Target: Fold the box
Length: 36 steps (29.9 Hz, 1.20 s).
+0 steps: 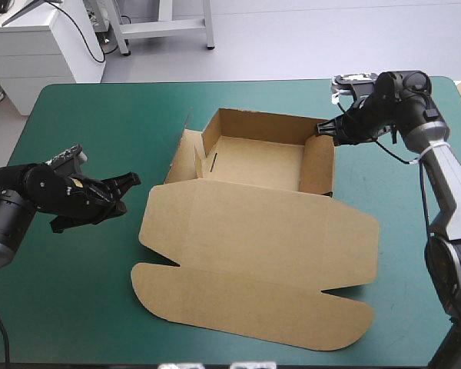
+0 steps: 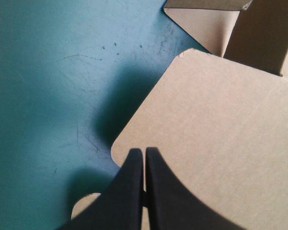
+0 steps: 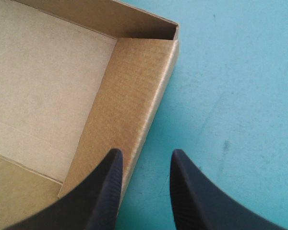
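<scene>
The brown box [image 1: 253,231] lies in the middle of the table, its tray part [image 1: 253,161] at the far side with back and right walls raised and the lid flat toward the front. The left side flap [image 1: 183,154] leans outward. My left gripper [image 1: 133,182] is shut and holds nothing. It hovers just left of the lid's left corner [image 2: 221,134], its tips [image 2: 144,153] over that corner's edge. My right gripper [image 1: 320,128] is open at the far end of the right wall [image 3: 134,86]. One finger [image 3: 110,182] is over the wall, the other [image 3: 187,187] outside it.
The teal-green cover [image 1: 84,115] shows all around the box, widest at the left and front left. To the right of the tray a strip of cover [image 3: 230,120] runs to the table's right edge. A white cabinet [image 1: 38,46] stands beyond the far left corner.
</scene>
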Available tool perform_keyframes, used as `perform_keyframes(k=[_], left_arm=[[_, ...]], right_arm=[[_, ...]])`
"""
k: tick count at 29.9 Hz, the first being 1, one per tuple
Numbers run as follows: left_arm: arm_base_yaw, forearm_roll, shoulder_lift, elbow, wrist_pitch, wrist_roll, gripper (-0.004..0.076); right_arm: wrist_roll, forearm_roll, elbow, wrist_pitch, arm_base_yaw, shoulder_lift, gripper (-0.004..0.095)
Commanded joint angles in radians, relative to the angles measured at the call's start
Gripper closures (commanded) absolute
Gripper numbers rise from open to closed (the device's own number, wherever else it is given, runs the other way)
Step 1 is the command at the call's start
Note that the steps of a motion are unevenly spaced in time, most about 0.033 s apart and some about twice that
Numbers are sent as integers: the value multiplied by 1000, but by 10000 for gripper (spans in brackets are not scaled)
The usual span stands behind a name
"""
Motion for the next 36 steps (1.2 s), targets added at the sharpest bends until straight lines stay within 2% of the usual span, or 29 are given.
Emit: perform_keyframes(k=[1,5,9,18,33,36], left_arm=[[1,-24,-30,-32,-26,-8,725],[1,30,-30,-32,-58,50,725],[1,181,-28,-32,-94,165,725],[1,451,-28,-32,-187,167,725],[1,478,-28,-32,-261,183,731],[1,472,-28,-32,-263,183,731]], right_arm=[[15,-5,-45,43,-3,-53,596],[54,4,-41,57,-3,-53,599],[54,42,-41,57,-3,-53,602],[64,55,-34,55,-3,-11,602],[72,131,-34,45,-3,191,604],[58,131,-34,48,-3,209,644]])
